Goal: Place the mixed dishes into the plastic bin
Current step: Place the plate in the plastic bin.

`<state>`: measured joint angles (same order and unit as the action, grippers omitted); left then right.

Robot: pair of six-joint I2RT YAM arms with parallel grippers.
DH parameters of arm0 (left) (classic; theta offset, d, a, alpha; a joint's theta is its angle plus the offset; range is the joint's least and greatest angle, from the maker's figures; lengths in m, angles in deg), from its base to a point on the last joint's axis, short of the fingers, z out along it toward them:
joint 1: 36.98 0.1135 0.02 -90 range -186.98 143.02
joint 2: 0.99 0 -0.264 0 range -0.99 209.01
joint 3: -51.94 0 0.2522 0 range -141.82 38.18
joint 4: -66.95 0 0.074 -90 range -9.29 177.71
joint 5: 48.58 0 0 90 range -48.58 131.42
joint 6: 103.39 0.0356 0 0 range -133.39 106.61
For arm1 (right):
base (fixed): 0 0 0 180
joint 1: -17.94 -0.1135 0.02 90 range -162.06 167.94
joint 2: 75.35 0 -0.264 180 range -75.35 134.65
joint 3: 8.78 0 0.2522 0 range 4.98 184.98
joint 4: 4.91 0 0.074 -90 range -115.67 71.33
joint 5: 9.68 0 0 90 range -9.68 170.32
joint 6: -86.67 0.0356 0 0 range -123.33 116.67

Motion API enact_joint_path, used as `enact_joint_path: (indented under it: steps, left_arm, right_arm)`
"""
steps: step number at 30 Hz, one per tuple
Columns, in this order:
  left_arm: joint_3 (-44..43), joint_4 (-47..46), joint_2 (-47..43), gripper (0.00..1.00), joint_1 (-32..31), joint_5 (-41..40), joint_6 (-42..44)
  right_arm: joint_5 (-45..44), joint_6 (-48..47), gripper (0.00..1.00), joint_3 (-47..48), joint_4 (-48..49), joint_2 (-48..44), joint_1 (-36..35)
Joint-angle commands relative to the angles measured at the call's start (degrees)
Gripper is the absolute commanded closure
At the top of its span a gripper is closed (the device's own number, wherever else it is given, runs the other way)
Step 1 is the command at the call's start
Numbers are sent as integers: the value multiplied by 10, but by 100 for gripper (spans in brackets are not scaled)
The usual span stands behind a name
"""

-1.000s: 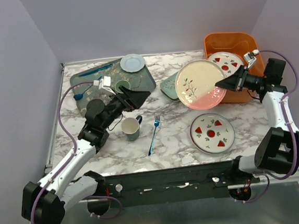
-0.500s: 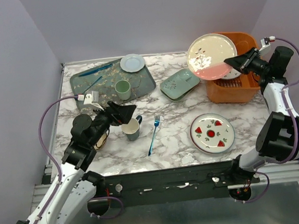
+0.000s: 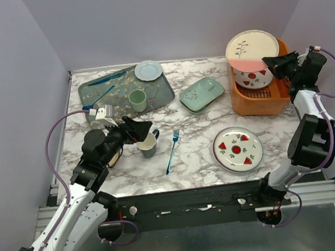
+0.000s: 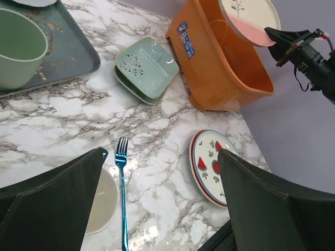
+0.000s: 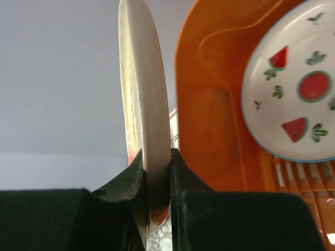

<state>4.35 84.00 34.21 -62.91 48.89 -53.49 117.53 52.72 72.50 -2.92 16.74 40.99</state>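
My right gripper (image 3: pixel 269 65) is shut on the rim of a cream-and-pink plate (image 3: pixel 252 50), which it holds tilted over the orange plastic bin (image 3: pixel 263 103). In the right wrist view the plate's edge (image 5: pixel 146 104) is pinched between the jaws of the right gripper (image 5: pixel 156 157). A watermelon plate (image 3: pixel 250 78) leans inside the bin. A second watermelon plate (image 3: pixel 237 148), a pale-green divided dish (image 3: pixel 202 94) and a dark mug (image 3: pixel 147 144) rest on the table. My left gripper (image 3: pixel 145 129) hovers open over the mug, holding nothing.
A blue fork (image 3: pixel 172 151) lies between the mug and the watermelon plate. A dark floral tray (image 3: pixel 97 91) at the back left carries a green cup (image 3: pixel 137 100), a small pale plate (image 3: pixel 148 70) and blue utensils.
My right arm moved the pink plate from above the table's middle and carried it right, over the bin. My left arm drew back from the tray to the mug.
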Motion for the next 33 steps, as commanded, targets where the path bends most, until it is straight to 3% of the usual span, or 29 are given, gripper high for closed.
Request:
enact_joint_path:
  steps: [1,10,15,33]
  left_arm:
    - [4,2,7,1,4,-12,11]
    - [7,1,13,1,4,-16,8]
    - [9,-3,17,1,4,-17,6]
    - [10,-14,24,1,4,-11,-4]
  right_arm:
    - [-95,56,100,45,29,34,9]
    - [-149,54,100,76,3,80,11]
    - [-182,45,100,102,-58,106,11]
    - [-196,27,100,156,-128,164,3]
